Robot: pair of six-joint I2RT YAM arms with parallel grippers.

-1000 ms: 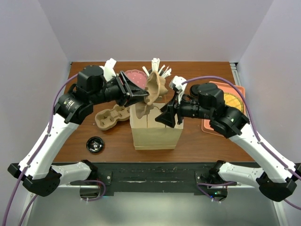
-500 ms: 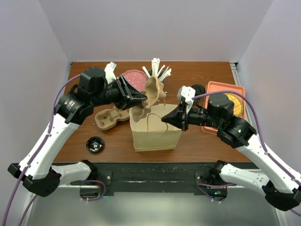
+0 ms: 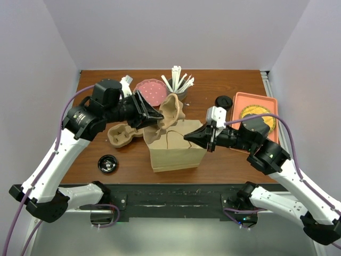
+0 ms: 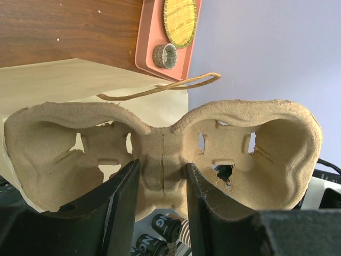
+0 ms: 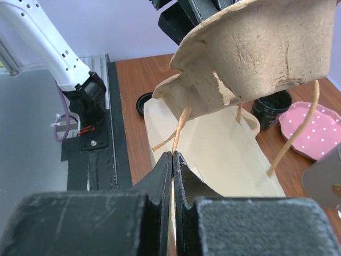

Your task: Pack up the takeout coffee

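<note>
My left gripper [image 3: 154, 114] [image 4: 162, 170] is shut on the middle rib of a tan pulp cup carrier [image 3: 169, 109] [image 4: 256, 154], holding it tilted over the open mouth of a brown paper bag [image 3: 176, 152] [image 5: 224, 154]. My right gripper [image 3: 187, 137] [image 5: 173, 153] is shut on the bag's twine handle, above the rim. The takeout coffee [image 3: 224, 101], a small black lidded cup, stands by the orange tray's back left corner, away from both grippers. Under the carrier, black cups with white lettering [image 4: 165, 228] show; where they stand I cannot tell.
A second pulp carrier [image 3: 123, 134] lies left of the bag. A loose black lid [image 3: 108, 164] sits front left. At the back are a pink dotted plate [image 3: 151, 89] and a dark cup of white stirrers [image 3: 178, 85]. The orange tray [image 3: 250, 96] holds a yellow woven disc [image 3: 256, 114].
My right gripper closed on the bag's twine handle and its arm drew back to the right, uncovering the lidded cup. The left gripper lowered the carrier slightly toward the bag.
</note>
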